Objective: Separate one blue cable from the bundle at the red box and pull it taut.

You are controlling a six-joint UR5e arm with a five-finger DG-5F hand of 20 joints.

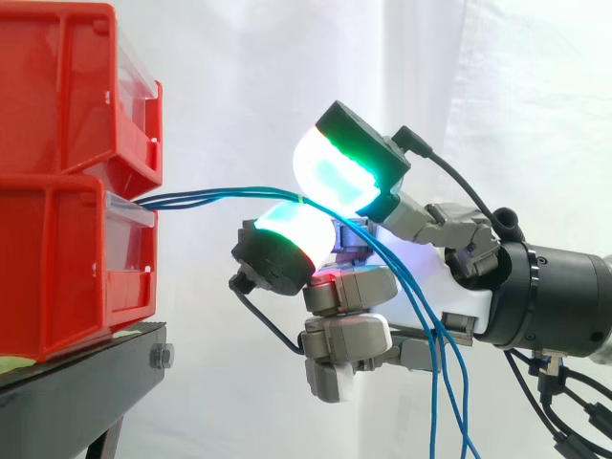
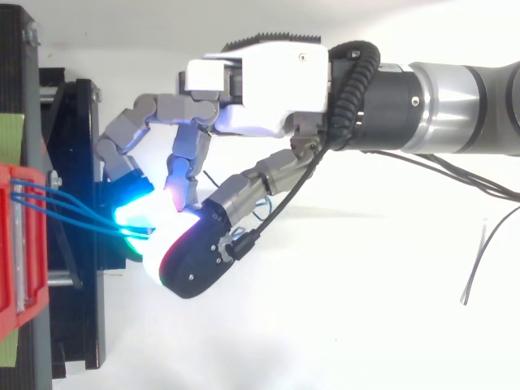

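Side view, bins: two red bins are stacked at the left, the upper bin (image 1: pixel 67 86) resting on the lower bin (image 1: pixel 57 277), with their fronts facing right. What is inside them is hidden.
Cables: the blue cables (image 1: pixel 220 196) come out at the clear front lip of the lower bin. They run right as a close, nearly level bundle into the robot hand, then hang down across its palm to the bottom edge.
Robot hand: the robot hand (image 1: pixel 459 292) is curled. Its upper pad (image 1: pixel 330 167) and lower pad (image 1: pixel 292 229) are closed narrowly on the blue cables. I cannot tell how many strands are caught.
Top view: the strands spread slightly where they leave the red bin edge at the left and meet at the cyan-glowing pad. The arm enters from the right.
Surface: a black stand (image 1: pixel 86 373) carries the bins, with a bolt on its right-hand face.
Room: a white curtain (image 1: pixel 535 96) hangs behind.
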